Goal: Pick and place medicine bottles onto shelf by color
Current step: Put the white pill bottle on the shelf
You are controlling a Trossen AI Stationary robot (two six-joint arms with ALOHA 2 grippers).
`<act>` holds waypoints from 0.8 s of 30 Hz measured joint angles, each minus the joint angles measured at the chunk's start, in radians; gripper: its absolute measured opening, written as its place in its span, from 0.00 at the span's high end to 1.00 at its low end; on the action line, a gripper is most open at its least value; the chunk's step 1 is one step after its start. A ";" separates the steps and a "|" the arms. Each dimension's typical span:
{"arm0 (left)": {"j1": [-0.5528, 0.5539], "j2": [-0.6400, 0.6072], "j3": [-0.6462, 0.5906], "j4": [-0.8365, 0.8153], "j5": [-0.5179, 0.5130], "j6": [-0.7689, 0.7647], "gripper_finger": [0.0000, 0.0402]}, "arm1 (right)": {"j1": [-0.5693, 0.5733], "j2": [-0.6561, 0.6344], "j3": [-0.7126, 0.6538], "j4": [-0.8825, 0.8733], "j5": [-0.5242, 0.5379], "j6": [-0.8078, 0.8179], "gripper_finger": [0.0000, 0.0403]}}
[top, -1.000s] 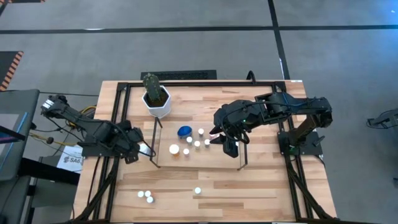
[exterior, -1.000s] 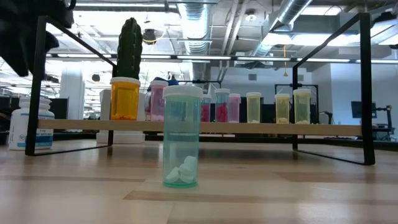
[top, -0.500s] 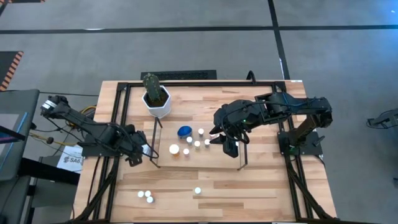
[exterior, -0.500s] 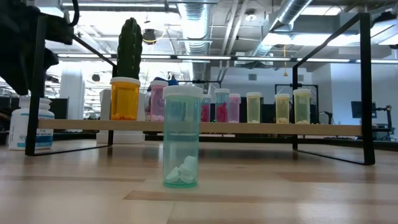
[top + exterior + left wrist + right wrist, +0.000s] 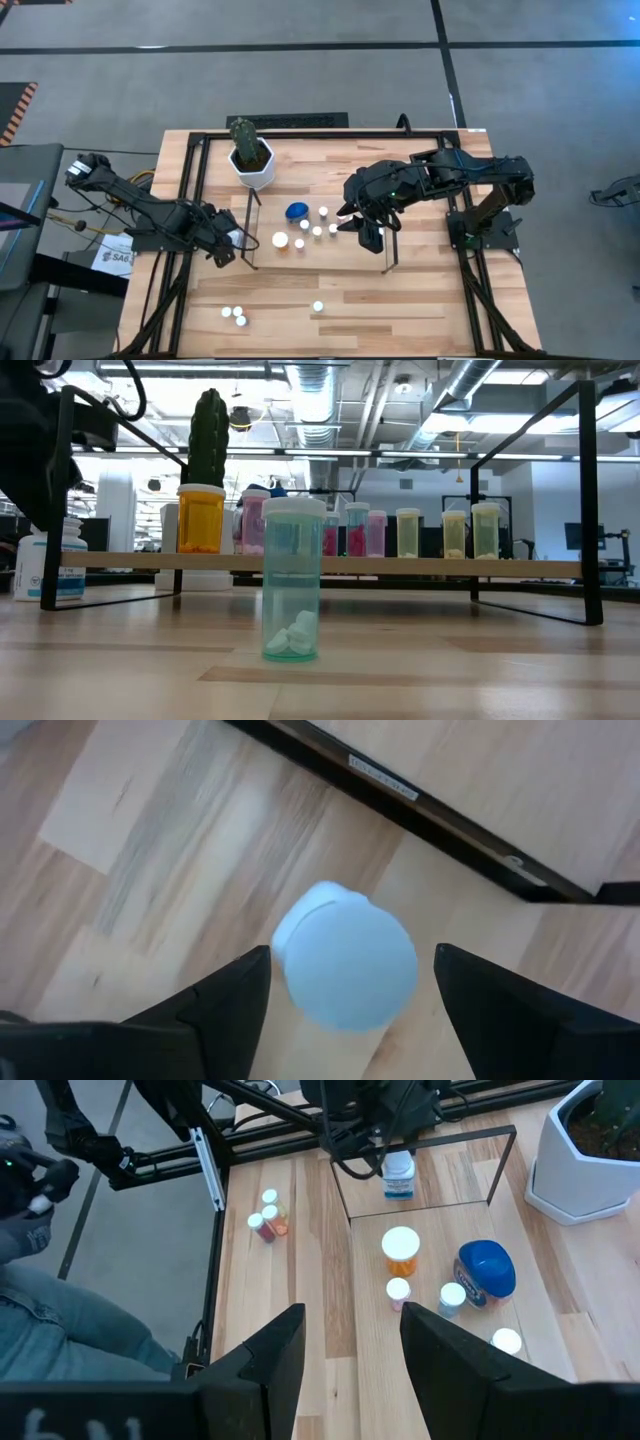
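looks light, rigid and slick: white-capped bottle [image 5: 346,955] upright on the bench [image 5: 400,300] just outside the shelf [image 5: 330,255], framed by the wide-open left hand [image 5: 350,982], best pinched around its round sides.

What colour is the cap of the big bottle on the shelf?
Blue. The big bottle's cap shows best in the right wrist view, and also from the high view.

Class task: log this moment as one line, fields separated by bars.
left gripper: open, astride white-capped bottle beside shelf | right gripper: open, above shelf
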 joint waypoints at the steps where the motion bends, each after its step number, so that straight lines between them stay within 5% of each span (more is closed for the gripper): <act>1: 0.000 0.000 -0.006 0.006 0.000 -0.008 0.33 | 0.000 0.000 0.000 0.000 0.000 0.000 0.54; 10: 0.000 0.000 -0.013 0.000 -0.065 -0.029 0.39 | 0.000 0.000 0.000 0.000 0.000 0.000 0.54; 24: 0.000 0.000 -0.011 -0.003 -0.021 -0.019 0.62 | 0.000 0.000 0.000 0.000 0.000 0.000 0.54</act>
